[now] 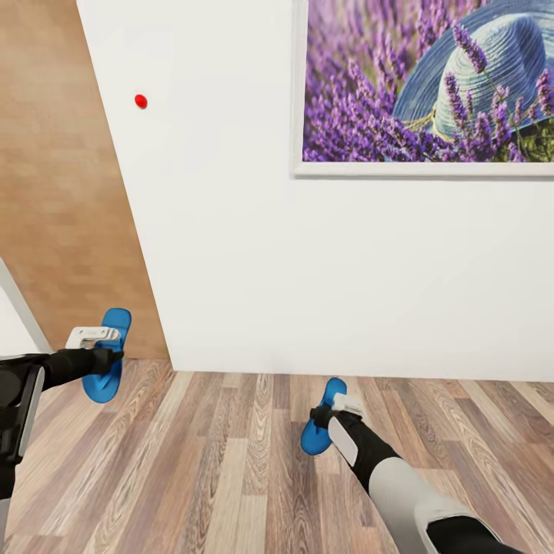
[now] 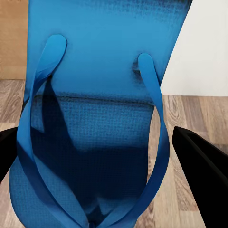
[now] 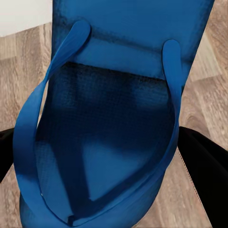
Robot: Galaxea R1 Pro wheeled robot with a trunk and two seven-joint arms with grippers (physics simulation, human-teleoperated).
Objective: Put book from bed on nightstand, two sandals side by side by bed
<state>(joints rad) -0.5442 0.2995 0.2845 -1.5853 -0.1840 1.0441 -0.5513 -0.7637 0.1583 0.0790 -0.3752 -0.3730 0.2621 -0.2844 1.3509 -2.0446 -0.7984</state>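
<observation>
Wood-plank floor (image 1: 231,477) meets a white wall (image 1: 308,292); lavender picture (image 1: 427,81) at one o'clock. Left gripper (image 1: 96,346) and right gripper (image 1: 335,415) each clamp a blue sandal (image 1: 108,369) (image 1: 317,435).

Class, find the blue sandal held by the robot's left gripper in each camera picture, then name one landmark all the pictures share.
Head view: the left sandal hangs at the left edge, clamped by the left gripper.
Left wrist view: the same sandal lies close-up, straps facing the camera.
Right wrist view: that is the other sandal.
Shared landmark: the wood floor beneath.
</observation>
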